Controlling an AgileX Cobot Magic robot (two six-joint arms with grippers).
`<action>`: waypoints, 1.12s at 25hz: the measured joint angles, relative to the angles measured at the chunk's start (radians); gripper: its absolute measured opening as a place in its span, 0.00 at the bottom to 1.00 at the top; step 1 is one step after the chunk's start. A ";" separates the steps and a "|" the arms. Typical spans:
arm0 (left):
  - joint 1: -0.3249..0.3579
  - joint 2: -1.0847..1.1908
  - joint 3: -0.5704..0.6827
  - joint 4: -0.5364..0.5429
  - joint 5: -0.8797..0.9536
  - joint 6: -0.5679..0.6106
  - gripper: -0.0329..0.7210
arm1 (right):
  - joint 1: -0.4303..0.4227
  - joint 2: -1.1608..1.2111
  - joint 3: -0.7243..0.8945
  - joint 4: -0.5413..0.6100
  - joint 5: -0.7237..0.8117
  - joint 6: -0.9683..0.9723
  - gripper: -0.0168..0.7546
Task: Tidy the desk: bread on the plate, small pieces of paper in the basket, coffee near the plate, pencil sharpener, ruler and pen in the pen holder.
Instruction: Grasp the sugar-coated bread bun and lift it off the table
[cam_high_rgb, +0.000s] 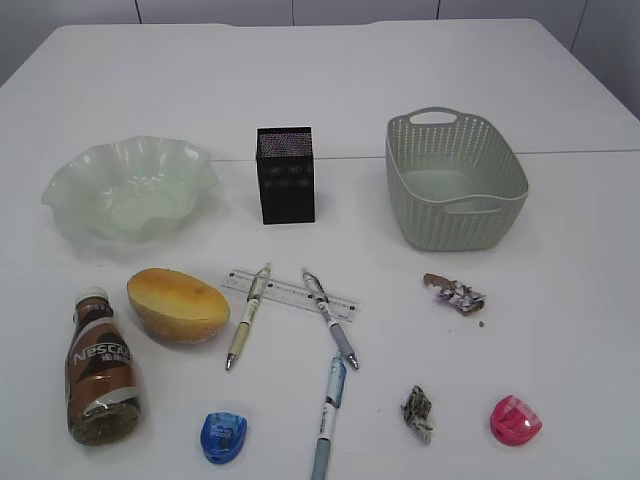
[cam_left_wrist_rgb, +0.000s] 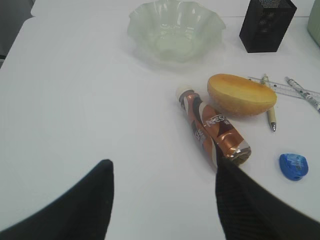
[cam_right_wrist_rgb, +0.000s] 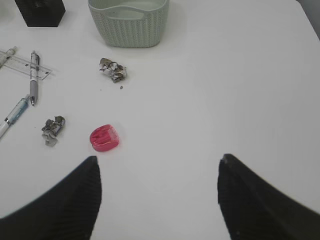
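A white table (cam_high_rgb: 560, 330) is seen with every item still loose on it. The plate (cam_high_rgb: 130, 186) sits at the far left, empty, and the pen holder (cam_high_rgb: 285, 174) stands upright between it and the basket (cam_high_rgb: 455, 180), which is at the far right and holds nothing visible. The bread (cam_high_rgb: 178, 306) lies in front of the plate, apart from it, and the coffee (cam_high_rgb: 100, 368) is laid on its side just left of the bread, cap pointing away from the near edge.

The ruler (cam_high_rgb: 292, 292) lies flat in the middle, and 2 pens are laid across it: a cream pen (cam_high_rgb: 247, 318) on the left and a grey pen (cam_high_rgb: 330, 318) on the right. A blue-barrelled pen (cam_high_rgb: 328, 415) lies nearer the front edge, just below the grey pen's tip. A blue pencil sharpener (cam_high_rgb: 223, 436) is placed near the front, between the coffee and that pen, and a pink pencil sharpener (cam_high_rgb: 515, 420) lies at the front right.

The 2 small pieces of paper are well apart: 1 scrap (cam_high_rgb: 456, 293) in front of the basket and the other scrap (cam_high_rgb: 418, 412) nearer the front, left of the pink sharpener.

The left gripper (cam_left_wrist_rgb: 162, 200) is held wide apart above bare table beside the coffee's base, with nothing between its fingers. The right gripper (cam_right_wrist_rgb: 157, 195) is likewise spread wide and empty, over bare table to the right of the pink sharpener.
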 joint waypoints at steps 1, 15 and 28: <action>0.000 0.000 0.000 0.000 0.000 0.000 0.66 | 0.000 0.000 0.000 0.000 0.000 0.000 0.71; 0.000 0.000 0.000 -0.021 0.000 0.000 0.60 | 0.000 0.000 0.000 0.001 0.000 0.000 0.71; 0.000 0.000 0.000 -0.021 0.000 0.000 0.57 | 0.000 0.000 0.000 -0.003 0.000 0.002 0.71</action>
